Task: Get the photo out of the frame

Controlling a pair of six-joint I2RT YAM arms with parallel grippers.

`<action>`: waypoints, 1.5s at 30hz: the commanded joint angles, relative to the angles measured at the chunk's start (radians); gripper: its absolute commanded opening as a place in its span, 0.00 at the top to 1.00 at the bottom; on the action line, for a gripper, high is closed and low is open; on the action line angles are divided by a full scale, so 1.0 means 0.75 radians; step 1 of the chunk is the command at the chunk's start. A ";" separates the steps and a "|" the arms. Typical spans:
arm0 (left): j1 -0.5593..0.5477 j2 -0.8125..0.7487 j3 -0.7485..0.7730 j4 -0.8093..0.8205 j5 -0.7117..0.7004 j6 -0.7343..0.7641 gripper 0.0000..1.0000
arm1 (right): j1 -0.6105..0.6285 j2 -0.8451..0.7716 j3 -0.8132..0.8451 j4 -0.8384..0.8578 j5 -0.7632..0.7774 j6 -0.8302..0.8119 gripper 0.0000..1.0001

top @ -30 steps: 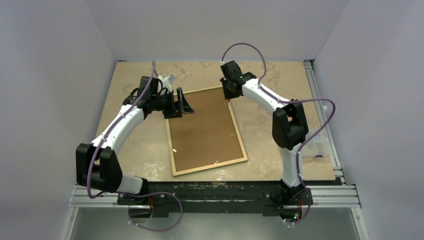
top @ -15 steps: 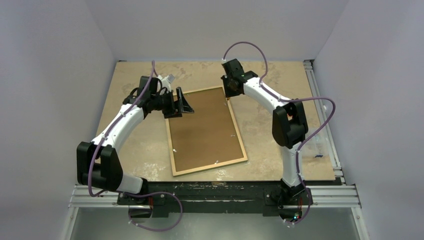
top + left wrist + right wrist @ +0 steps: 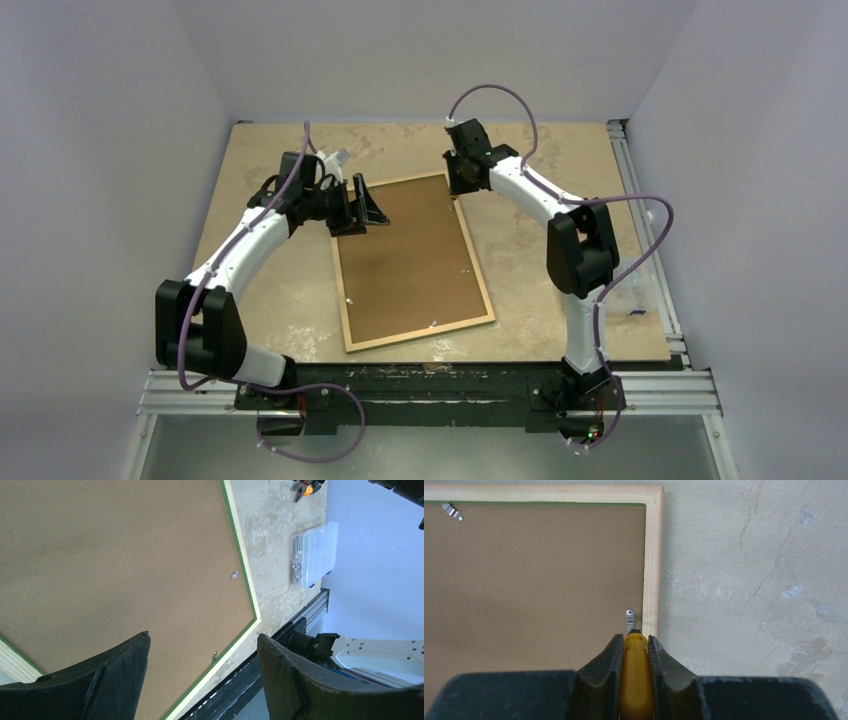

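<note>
Photo (image 3: 410, 255) face-down in frame (image 3: 420, 335); box (image 3: 320, 545) holds hardware (image 3: 296, 571); right fingers (image 3: 606, 672) clamp tool (image 3: 635, 680).

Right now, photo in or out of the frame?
In. The photo, brown back up, lies inside the frame; a metal tab rests on it.

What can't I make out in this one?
Photo: face down in every view, print hidden by its brown back.
Yellow tool: right wrist view, right claw fingers cover it; type unclear.
Clear box: left wrist view, contents too small.
</note>
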 commanded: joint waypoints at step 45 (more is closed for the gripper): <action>0.016 0.018 -0.023 0.076 0.065 -0.032 0.24 | 0.006 -0.110 -0.158 -0.075 0.047 0.110 1.00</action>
